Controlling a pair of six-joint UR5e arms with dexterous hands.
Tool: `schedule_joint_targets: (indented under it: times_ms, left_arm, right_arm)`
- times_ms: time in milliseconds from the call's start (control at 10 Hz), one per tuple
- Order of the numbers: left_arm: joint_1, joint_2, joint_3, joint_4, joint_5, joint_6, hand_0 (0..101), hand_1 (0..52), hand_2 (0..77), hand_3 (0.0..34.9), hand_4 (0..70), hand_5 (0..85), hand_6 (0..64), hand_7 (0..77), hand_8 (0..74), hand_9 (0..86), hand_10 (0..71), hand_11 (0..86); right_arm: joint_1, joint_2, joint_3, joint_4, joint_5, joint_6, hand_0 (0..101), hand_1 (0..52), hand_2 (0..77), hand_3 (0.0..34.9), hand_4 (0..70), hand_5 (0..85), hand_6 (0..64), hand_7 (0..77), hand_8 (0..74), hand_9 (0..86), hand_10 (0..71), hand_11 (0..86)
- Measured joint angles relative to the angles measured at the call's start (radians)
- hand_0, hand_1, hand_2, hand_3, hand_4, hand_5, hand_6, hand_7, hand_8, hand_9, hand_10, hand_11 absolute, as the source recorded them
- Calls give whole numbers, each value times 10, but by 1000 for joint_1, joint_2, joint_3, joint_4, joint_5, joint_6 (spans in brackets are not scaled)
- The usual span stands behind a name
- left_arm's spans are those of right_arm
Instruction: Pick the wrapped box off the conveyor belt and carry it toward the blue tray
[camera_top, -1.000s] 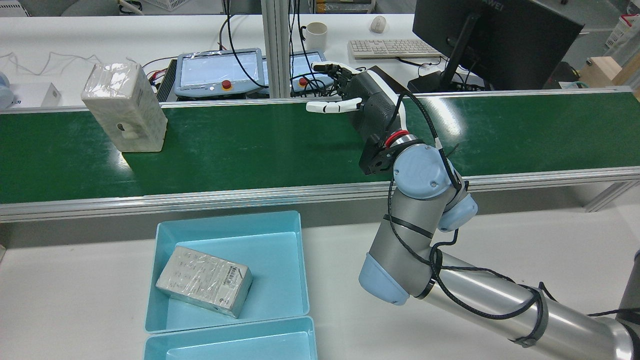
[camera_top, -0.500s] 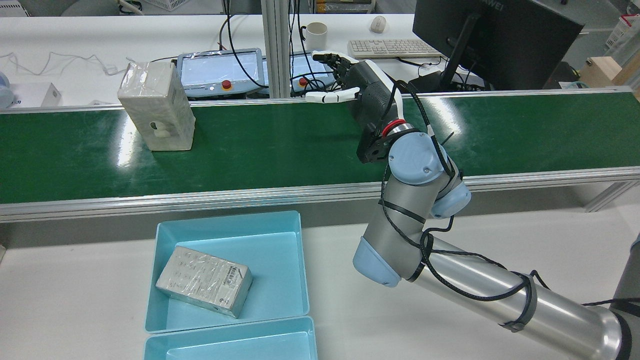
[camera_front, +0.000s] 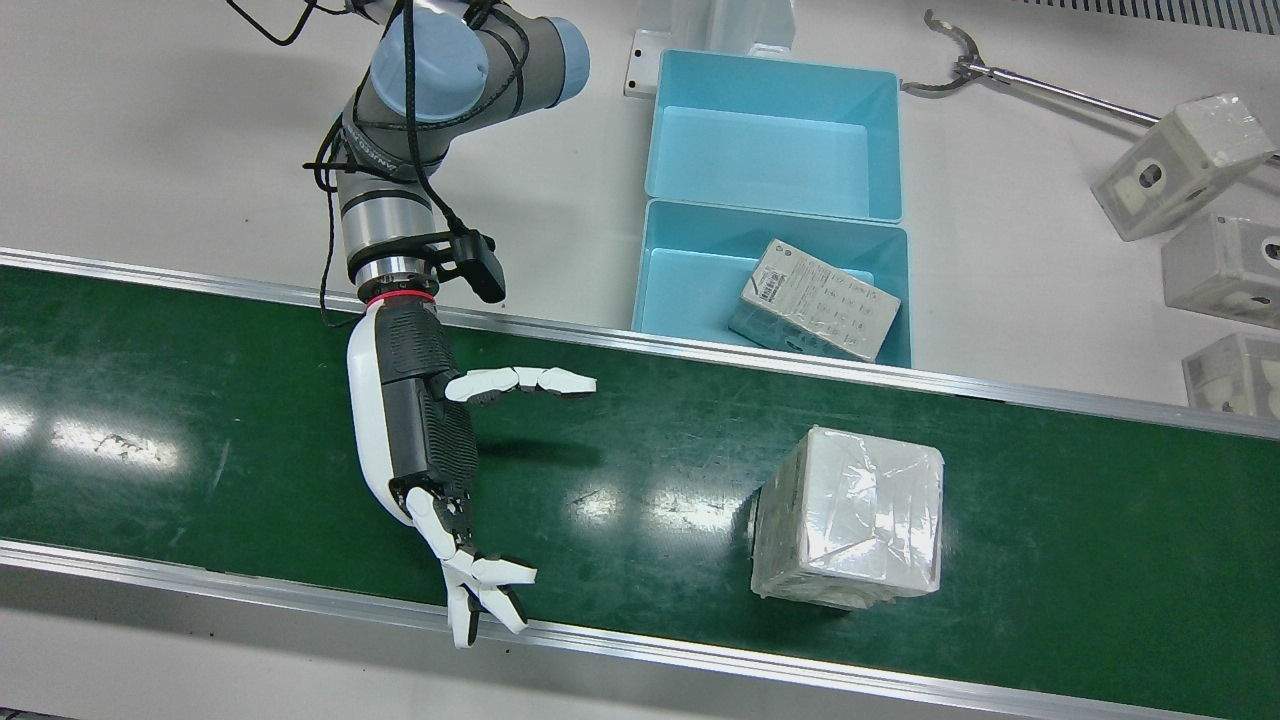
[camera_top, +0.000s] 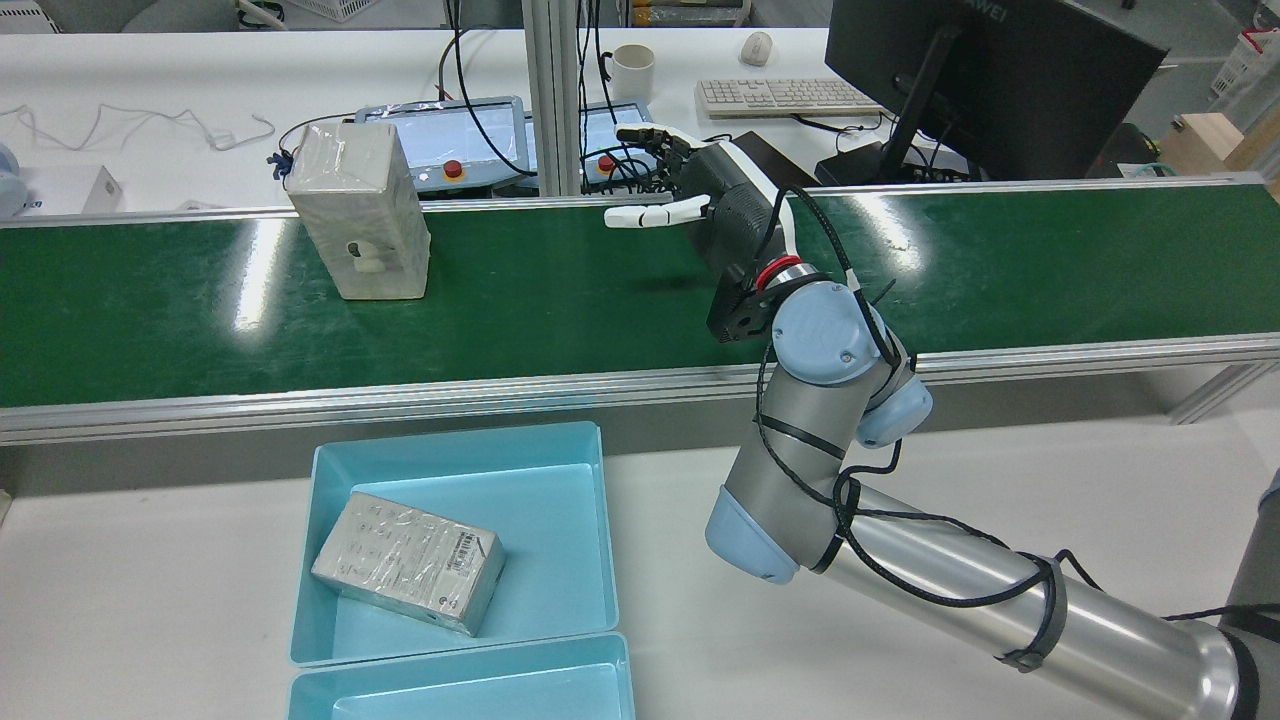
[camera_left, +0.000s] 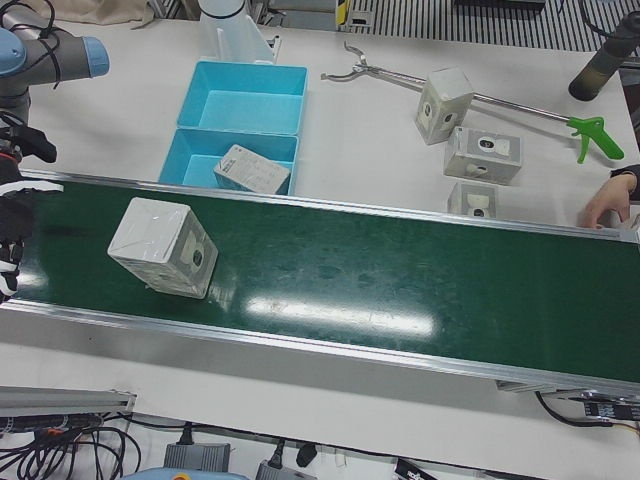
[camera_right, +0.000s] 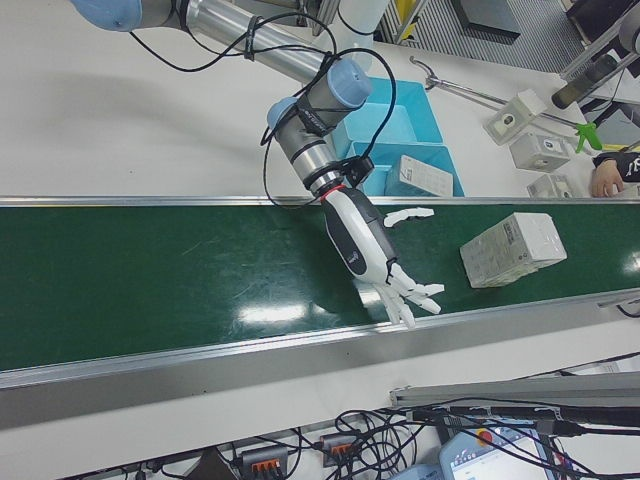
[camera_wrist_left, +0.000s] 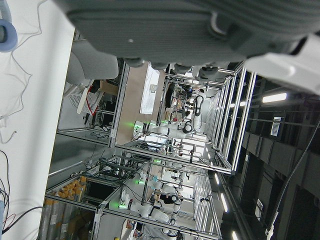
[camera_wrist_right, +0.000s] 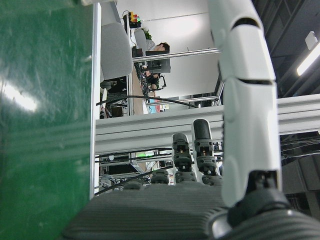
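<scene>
Over the green conveyor belt (camera_front: 200, 440), the right hand (camera_front: 420, 450) hangs with its fingers (camera_front: 520, 380) spread apart, holding nothing. Only the dark underside of the left hand (camera_wrist_left: 200, 30) shows, in its own camera, so its finger state cannot be told. The wrapped box (camera_front: 850, 525) stands on the belt, well apart from the right hand on its thumb side. Beyond the belt's far rail, the closer blue tray (camera_front: 660, 290) holds another wrapped box (camera_front: 815, 315); the second tray (camera_front: 775, 140) behind it has nothing inside.
</scene>
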Motion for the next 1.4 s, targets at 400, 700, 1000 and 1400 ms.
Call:
schedule_joint_targets:
  times_ms: [400,700,1000,1400]
  left_arm:
    - [0,0,0,0,0,0,0,0,5,0,0,11,5,0,5,0,5,5]
    - [0,0,0,0,0,0,0,0,5,0,0,11,5,0,5,0,5,5]
    - [0,0,0,0,0,0,0,0,5,0,0,11,5,5,5,5,0,5]
    - [0,0,0,0,0,0,0,0,5,0,0,11,0,5,5,5,5,5]
  right_arm:
    - [-7,2,-9,5,0,0,496,169,147,22,131,273,71,76,11,33,0,11]
    - [-10,6,-19,16,0,-1,498,169,147,46,120,267,55,76,0,33,0,11]
    - [-15,7,-22,17,-1,-1,498,175,164,44,120,267,60,76,0,22,0,11]
    - [-20,11,-29,18,-1,-2,497,175,164,63,131,267,60,76,22,33,0,11]
